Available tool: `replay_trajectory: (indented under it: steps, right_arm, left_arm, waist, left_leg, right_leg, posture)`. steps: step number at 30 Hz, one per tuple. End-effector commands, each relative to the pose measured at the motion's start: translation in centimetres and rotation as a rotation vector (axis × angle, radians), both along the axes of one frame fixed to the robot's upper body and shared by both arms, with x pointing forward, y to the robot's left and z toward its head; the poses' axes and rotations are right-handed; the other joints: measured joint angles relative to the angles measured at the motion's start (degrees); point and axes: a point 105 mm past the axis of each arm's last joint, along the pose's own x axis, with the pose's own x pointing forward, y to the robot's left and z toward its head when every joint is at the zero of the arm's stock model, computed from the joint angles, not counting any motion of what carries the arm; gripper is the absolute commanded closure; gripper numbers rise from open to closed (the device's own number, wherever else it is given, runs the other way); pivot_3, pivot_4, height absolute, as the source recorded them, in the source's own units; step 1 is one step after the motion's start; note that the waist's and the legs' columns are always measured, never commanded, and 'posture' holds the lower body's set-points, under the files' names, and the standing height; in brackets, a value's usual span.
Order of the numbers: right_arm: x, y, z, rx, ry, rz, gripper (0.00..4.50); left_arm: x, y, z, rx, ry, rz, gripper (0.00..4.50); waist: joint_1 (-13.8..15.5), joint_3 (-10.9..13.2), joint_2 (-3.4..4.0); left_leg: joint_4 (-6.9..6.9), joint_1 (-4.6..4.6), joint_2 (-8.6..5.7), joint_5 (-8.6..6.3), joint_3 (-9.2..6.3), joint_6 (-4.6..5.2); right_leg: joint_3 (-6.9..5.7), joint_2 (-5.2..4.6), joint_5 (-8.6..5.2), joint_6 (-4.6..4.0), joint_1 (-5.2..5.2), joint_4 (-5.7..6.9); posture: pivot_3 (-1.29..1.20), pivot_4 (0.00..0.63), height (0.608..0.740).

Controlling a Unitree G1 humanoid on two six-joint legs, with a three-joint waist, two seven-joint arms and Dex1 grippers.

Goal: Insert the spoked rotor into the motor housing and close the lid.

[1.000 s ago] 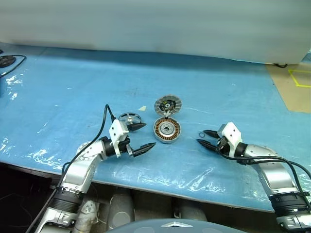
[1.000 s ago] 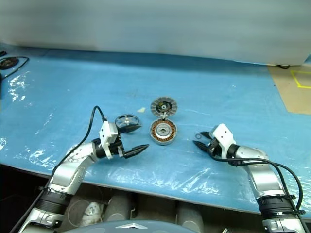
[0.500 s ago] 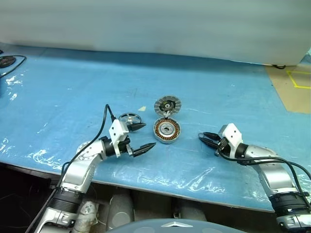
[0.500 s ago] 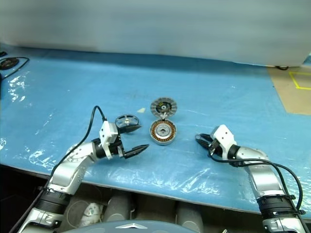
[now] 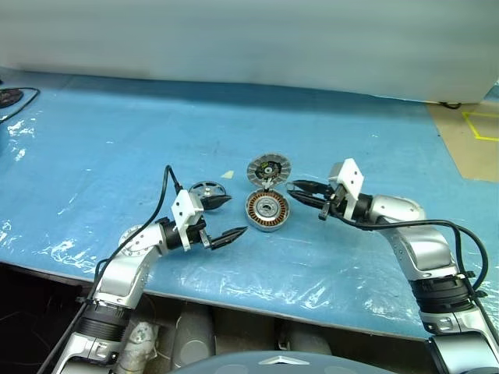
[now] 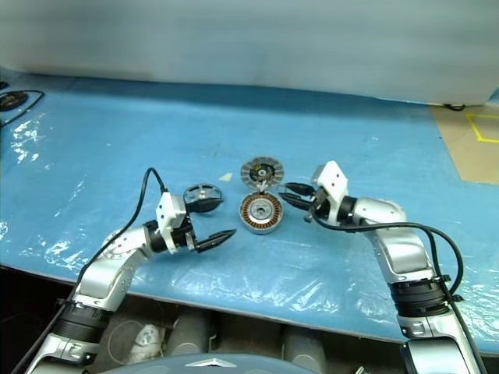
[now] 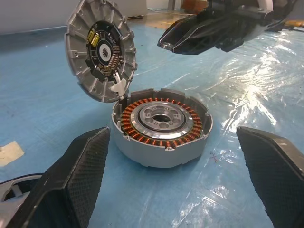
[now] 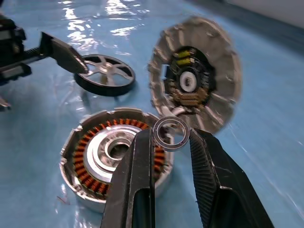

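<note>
One small ring [image 8: 171, 133] is seen clamped in right gripper [image 8: 172, 142] jaws, wrist view | left gripper [image 5: 231, 217] jaws apart | one spoked rotor [image 5: 206, 189], one motor housing [image 5: 267, 210], one lid [image 5: 269, 167]

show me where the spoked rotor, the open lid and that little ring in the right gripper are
spoked rotor [image 8: 105, 75], right wrist view, on its silvery hub.
lid [image 7: 100, 50], left wrist view, on its dark centre.
small ring [image 8: 171, 133], right wrist view, on its metal band, between the right gripper [image 8: 172, 142] fingertips.

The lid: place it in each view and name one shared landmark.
Left eye: lid stands open just behind the motor housing.
Right eye: same, mid-table.
Left wrist: upper left.
Right wrist: upper right.
Landmark: the housing's copper windings.
</note>
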Motion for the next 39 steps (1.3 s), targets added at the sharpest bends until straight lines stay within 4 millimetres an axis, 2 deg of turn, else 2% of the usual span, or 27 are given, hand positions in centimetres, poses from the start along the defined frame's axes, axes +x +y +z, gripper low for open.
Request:
replay_trajectory:
  steps: [1,10,16,29,39]
  right_arm:
    - [0.0,1.9,0.2,-0.039,-0.002,0.073,3.83]
    - [1.1,3.9,-0.2,-0.098,-0.002,0.124,3.83]
    - [0.8,3.6,-2.1,-0.183,0.014,0.153,3.83]
    - [0.7,3.2,-2.7,-0.196,0.026,0.138,3.83]
    - [1.1,3.3,-2.8,-0.200,0.012,0.117,3.83]
  left_arm:
    - [0.1,0.2,1.1,-0.013,-0.046,0.007,0.00]
    - [0.0,0.4,1.1,-0.015,-0.053,0.034,0.00]
    - [-0.1,0.6,0.8,-0.015,-0.054,0.044,0.00]
    - [-0.2,0.6,0.1,-0.007,-0.044,0.033,0.00]
    - [0.1,0.5,0.4,-0.010,-0.044,0.032,0.00]
  waist:
    - [-0.16,0.00,0.00]
    - [-0.23,0.00,0.00]
    - [-0.21,0.00,0.00]
    - [-0.22,0.00,0.00]
    - [-0.22,0.00,0.00]
  left_leg:
    - [0.01,-0.01,0.00,0.00,0.00,0.00]
    - [0.06,0.00,0.00,0.00,0.00,-0.03]
    - [0.06,-0.07,-0.02,0.00,0.00,-0.03]
    - [0.10,-0.03,0.00,0.00,0.00,-0.02]
    - [0.12,-0.02,0.00,0.00,0.00,-0.02]
  right_leg:
    - [0.01,-0.01,0.00,0.00,-0.02,0.00]
    - [0.01,0.01,0.01,-0.01,-0.06,0.09]
    - [0.01,0.01,0.01,-0.01,-0.09,0.08]
    - [0.01,0.02,0.02,-0.01,-0.09,0.12]
    - [0.01,0.02,0.02,-0.02,-0.08,0.13]
  posture:
    - [0.00,0.150,0.740]
    - [0.00,0.150,0.740]
    - [0.00,0.150,0.740]
    - [0.00,0.150,0.740]
    - [0.00,0.150,0.740]
